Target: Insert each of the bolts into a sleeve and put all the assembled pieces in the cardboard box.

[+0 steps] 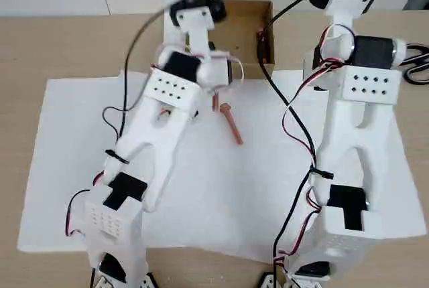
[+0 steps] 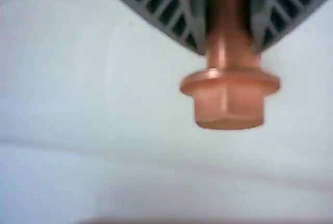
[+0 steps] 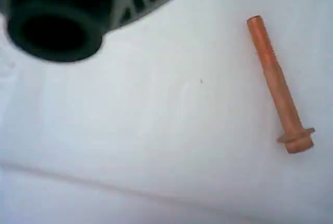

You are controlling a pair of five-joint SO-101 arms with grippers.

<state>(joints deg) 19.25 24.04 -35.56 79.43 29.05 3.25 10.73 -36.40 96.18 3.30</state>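
The tabletop [image 1: 27, 47] carries a white sheet [image 1: 80, 167], and the cardboard box [image 1: 251, 17] stands at the sheet's far edge, between my two arms. My left end effector [image 2: 229, 47] hangs over the sheet just in front of the box, clamped on the shank of the held bolt [image 2: 228, 99], whose flanged head points down and clear of the sheet. My right end effector [image 3: 99, 10] appears to be closed around the black sleeve [image 3: 54, 31], held off the sheet with its open bore in plain sight. The loose bolt [image 3: 278, 86] lies flat on the sheet near the left end effector, not touching anything.

I judge this to be the mating step for a later pair: bolt in one end effector, sleeve in the other, not yet joined. Next, the bolt's free end must be lined up with the sleeve's bore. That end is buried between my left jaws, so I may need to regrip it or push it in head-side. After that comes the box, then the loose bolt.
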